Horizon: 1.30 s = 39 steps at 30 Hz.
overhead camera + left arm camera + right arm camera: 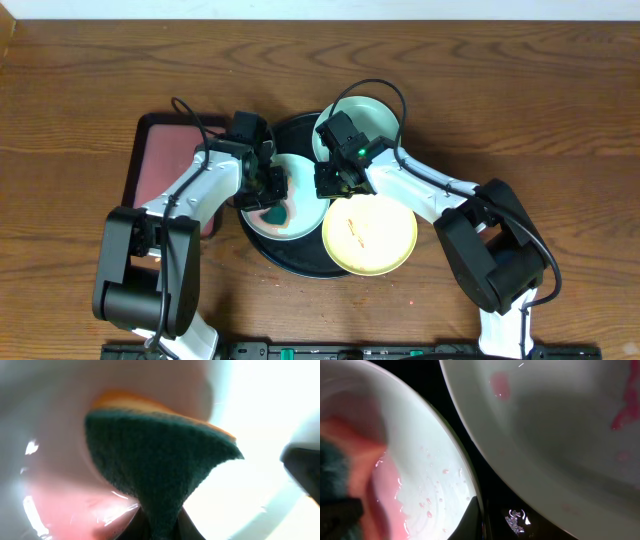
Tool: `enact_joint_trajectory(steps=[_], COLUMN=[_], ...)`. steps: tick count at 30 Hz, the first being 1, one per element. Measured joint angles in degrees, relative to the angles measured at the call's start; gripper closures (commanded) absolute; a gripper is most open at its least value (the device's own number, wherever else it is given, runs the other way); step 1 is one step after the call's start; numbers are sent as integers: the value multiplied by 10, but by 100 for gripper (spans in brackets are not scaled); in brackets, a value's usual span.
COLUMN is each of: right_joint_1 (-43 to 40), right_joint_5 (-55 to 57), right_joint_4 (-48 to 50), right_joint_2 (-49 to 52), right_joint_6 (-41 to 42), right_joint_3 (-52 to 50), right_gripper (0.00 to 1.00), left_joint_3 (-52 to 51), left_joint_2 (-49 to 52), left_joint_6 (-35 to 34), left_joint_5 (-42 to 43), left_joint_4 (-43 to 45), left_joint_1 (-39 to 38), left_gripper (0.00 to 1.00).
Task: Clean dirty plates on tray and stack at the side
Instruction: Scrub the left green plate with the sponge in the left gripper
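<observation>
Clenching a soft sponge (160, 460), left jaws scrub the tray's (290, 266) slick plate (302, 226); right jaws closed on its rim.

Rectangular tray (158, 165): reddish-brown surface, dark raised rim, lying flat at the left of the overhead view. Scouring sponge (160, 460): dark green abrasive face toward the camera, orange-yellow foam layer behind it.
</observation>
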Motion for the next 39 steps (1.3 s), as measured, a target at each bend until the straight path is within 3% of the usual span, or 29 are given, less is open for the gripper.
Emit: enact_joint_trajectory(steps=[5,11,16,26,32,39], right_joint_1=[0,0,0,0,0,0], right_joint_5=[3,3,-3,-6,-4,-4], right_joint_4=[1,3,7,4,3,3], right_joint_2=[0,0,0,1,1,1], right_joint_6=[-1,1,1,1,1,1], right_joint_3=[0,0,0,0,0,0], right_gripper=[99,99,99,99,99,99], left_joint_3=[-7,-3,1,3,-1,-7], left_joint_2=[0,-1,-1,-1,0,1], left_joint_6=[-3,-85,-115,-58,-52,-98], left_joint_5=[-17,-189,-250,-138,-53,-89], left_joint_4=[52,71,37,9,50,109], left_joint_1=[-3,-23,-26,-14,-15,-26], left_gripper=[93,92,93,93,93,93])
